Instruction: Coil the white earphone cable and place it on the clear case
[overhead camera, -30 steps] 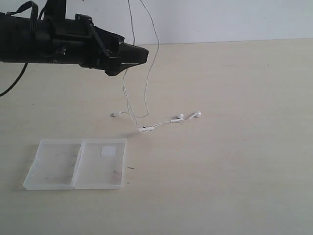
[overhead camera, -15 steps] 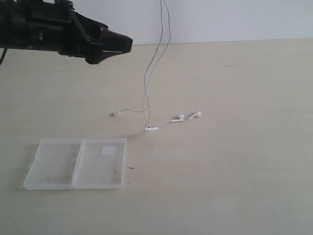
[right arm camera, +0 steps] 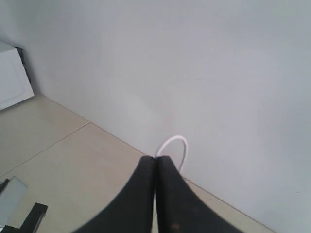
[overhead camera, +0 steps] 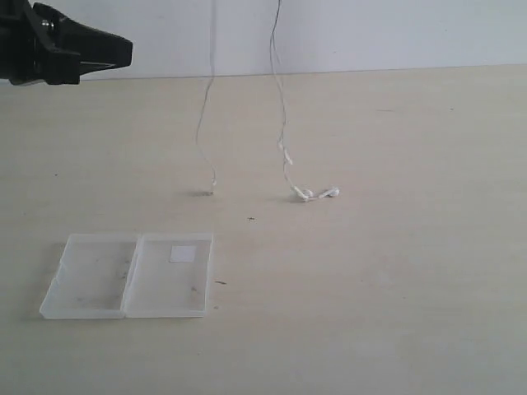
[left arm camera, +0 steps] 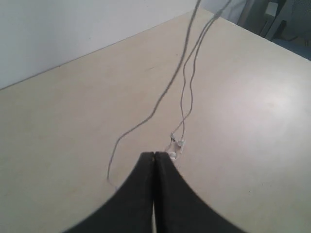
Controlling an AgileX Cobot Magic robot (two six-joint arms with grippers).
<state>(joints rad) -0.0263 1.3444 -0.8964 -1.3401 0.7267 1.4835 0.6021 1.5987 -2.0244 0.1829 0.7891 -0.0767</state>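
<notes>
Pale wood desk (overhead camera: 395,271) runs back to a plain white wall (overhead camera: 370,33). At front left the clear case (overhead camera: 132,276) lies opened flat, a white sticker (overhead camera: 181,253) on its right half. The white earphone cable (overhead camera: 286,156) hangs from above the exterior view in two strands. Its earbuds (overhead camera: 317,194) rest on the desk well right of the case, and its plug (overhead camera: 212,186) dangles at the desk. The left claw (overhead camera: 125,51) hovers high at far left, fingers pressed together on nothing. The right claw (right arm camera: 155,160) is clamped on a loop of the cable.
</notes>
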